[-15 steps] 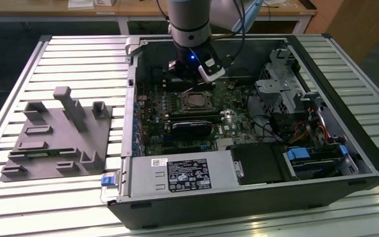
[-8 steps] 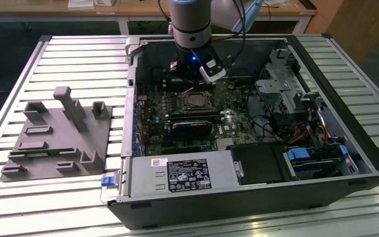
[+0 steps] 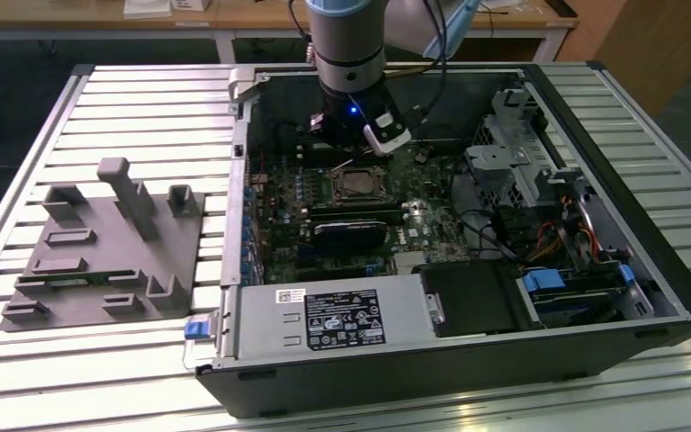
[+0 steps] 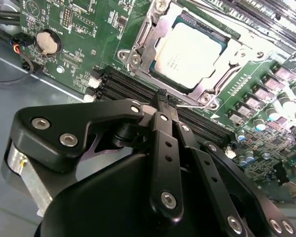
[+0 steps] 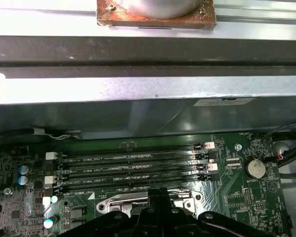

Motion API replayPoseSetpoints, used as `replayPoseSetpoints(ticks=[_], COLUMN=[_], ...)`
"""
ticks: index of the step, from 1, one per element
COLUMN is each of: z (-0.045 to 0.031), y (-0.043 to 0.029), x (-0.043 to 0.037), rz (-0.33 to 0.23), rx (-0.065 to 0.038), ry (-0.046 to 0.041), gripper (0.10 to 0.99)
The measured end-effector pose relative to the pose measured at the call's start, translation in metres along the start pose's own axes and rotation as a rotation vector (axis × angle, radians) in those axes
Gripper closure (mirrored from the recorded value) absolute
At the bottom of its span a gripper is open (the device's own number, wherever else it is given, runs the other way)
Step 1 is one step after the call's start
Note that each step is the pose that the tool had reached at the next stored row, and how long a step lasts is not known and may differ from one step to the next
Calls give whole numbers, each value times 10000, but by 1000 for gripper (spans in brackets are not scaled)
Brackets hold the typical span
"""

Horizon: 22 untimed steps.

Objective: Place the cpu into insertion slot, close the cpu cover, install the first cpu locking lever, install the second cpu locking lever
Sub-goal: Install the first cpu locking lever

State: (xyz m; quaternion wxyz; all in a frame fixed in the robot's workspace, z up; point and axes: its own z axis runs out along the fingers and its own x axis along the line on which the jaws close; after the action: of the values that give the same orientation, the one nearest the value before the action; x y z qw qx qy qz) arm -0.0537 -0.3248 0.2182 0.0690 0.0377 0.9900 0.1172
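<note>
Exterior view. An open case (image 3: 669,297) lies on a slatted metal desk (image 3: 141,99). A grey moulded fixture (image 3: 100,247) sits on the desk at the exterior view's left, close beside the case. The arm (image 3: 348,45) comes down from the far side into the case. Its claw (image 3: 343,155) hangs just above the far edge of the slot (image 3: 380,185), which sits mid-board. A power supply (image 3: 327,319) fills the near end of the case, and drive bays (image 3: 568,288) stand at the exterior view's right.

Second wrist view. The claw (image 4: 161,96) is narrow: its fingers (image 4: 160,128) meet at the tips, and nothing can be seen between them. The tips hover over the memory slots (image 4: 123,86), just beside the socket. The cpu (image 4: 187,49) lies flat in the socket, silvery top upward. The cover (image 4: 222,63) lies down around it, so the chip shows through its window. A thin wire lever (image 4: 190,104) runs along the socket edge nearest the claw; whether it is latched cannot be told. A coin cell (image 4: 48,42) sits on the green board (image 4: 84,29), well apart from the socket.

First wrist view. The claw (image 5: 160,195) tips hang over the socket's metal frame (image 5: 121,203). Beyond them run four memory slots (image 5: 133,165), then the case wall (image 5: 138,116). The coin cell (image 5: 255,168) lies beside the slot ends.
</note>
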Motion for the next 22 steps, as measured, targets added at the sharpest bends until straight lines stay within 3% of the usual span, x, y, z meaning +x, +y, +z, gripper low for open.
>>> replayPoseSetpoints(ticks=[2, 5, 9, 17, 22], z=[1, 7, 24, 52, 59], y=[0, 0, -4, -7, -7], x=[1, 1, 3, 6, 8], rz=[6, 30, 31, 5, 722], rx=[-38, -206, -245, -236, -124], ry=[4, 12, -2, -222, -412], gripper=[980, 980, 980, 980, 980])
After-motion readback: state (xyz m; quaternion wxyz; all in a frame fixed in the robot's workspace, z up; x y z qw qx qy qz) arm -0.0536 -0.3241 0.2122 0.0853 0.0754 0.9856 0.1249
